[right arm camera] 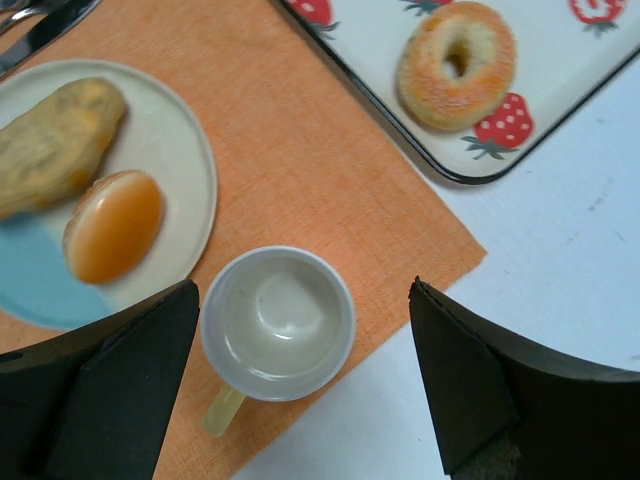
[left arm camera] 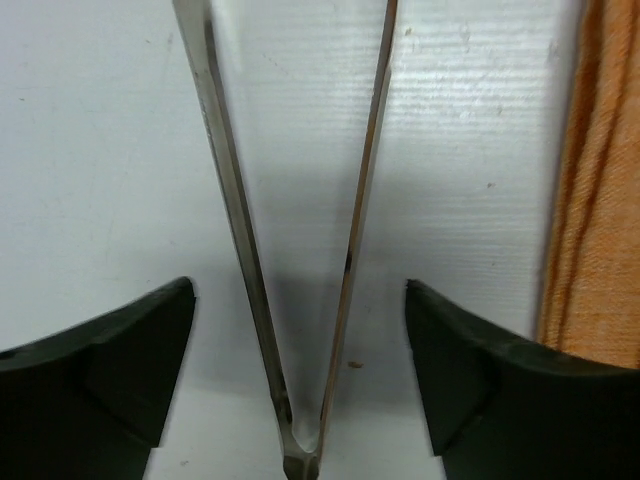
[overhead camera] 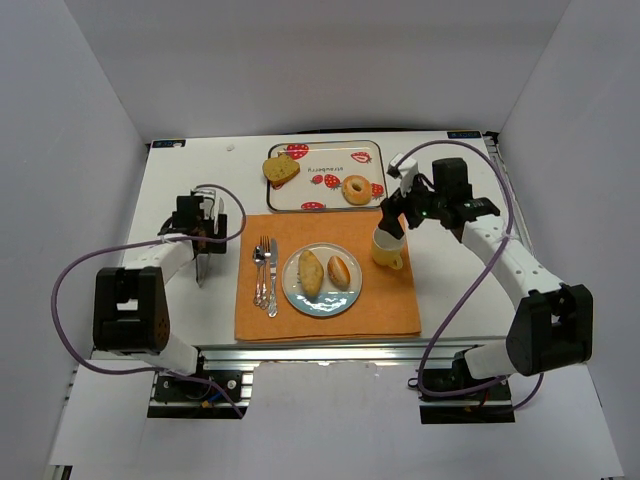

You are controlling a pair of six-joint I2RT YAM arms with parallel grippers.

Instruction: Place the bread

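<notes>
Two bread rolls lie on a round plate on the orange mat: a longer oval loaf on the left and a shorter round roll on the right. Both show in the right wrist view, the loaf and the round roll. My right gripper hovers open and empty above a pale yellow cup. My left gripper is open, its jaws either side of metal tongs lying on the white table, not touching them.
A strawberry-print tray at the back holds a toast slice and a bagel. Fork, spoon and knife lie on the orange mat left of the plate. White walls enclose the table.
</notes>
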